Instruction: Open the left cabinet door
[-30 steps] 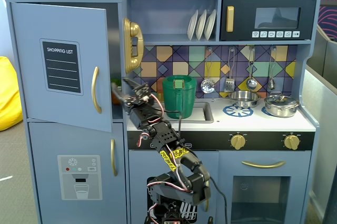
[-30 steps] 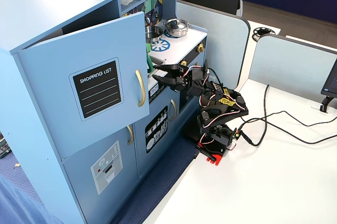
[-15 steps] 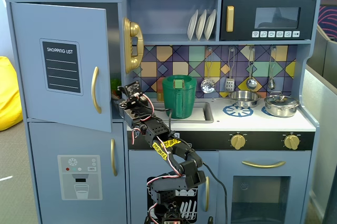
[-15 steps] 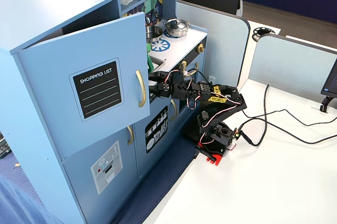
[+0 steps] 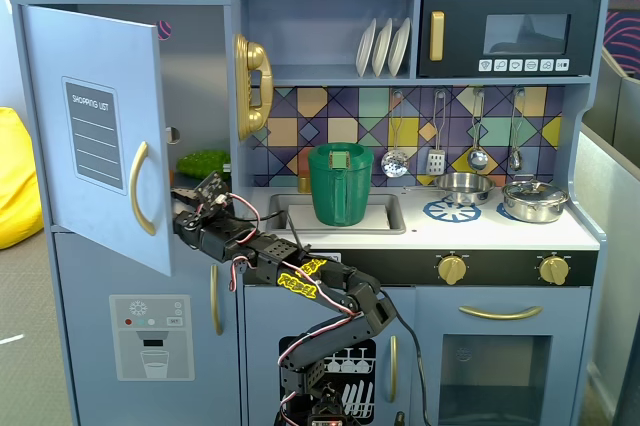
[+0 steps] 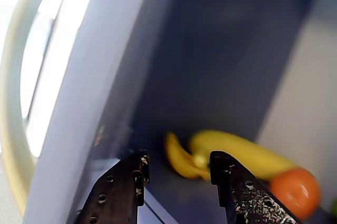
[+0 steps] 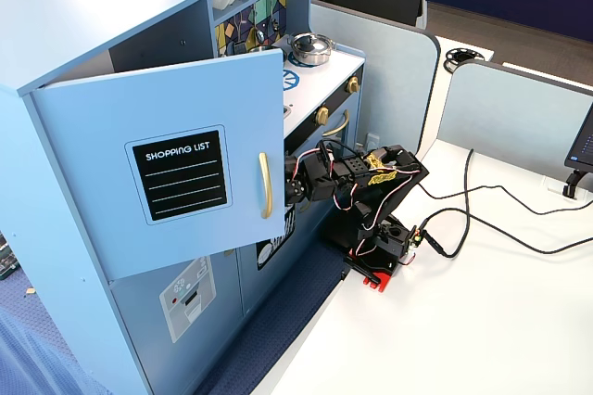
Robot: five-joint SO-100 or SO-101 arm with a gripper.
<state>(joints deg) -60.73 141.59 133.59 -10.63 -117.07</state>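
The left cabinet door (image 5: 95,136), blue-grey with a "SHOPPING LIST" panel and a curved gold handle (image 5: 140,201), stands partly open. It also shows in another fixed view (image 7: 176,163) with its handle (image 7: 266,186). My black gripper (image 5: 188,198) sits just behind the door's free edge at handle height, pointing into the cabinet. In the wrist view the gripper (image 6: 179,166) is open and empty. The door's edge (image 6: 95,77) is to its left and the handle (image 6: 10,103) is at the far left. In the other fixed view the gripper (image 7: 295,188) is right of the handle.
Inside the cabinet lie a banana (image 6: 237,153) and an orange fruit (image 6: 295,190); something green (image 5: 203,163) shows there too. A green pitcher (image 5: 340,183) stands in the sink. The water-dispenser door (image 5: 150,336) is below, shut. Cables (image 7: 482,214) cross the white table.
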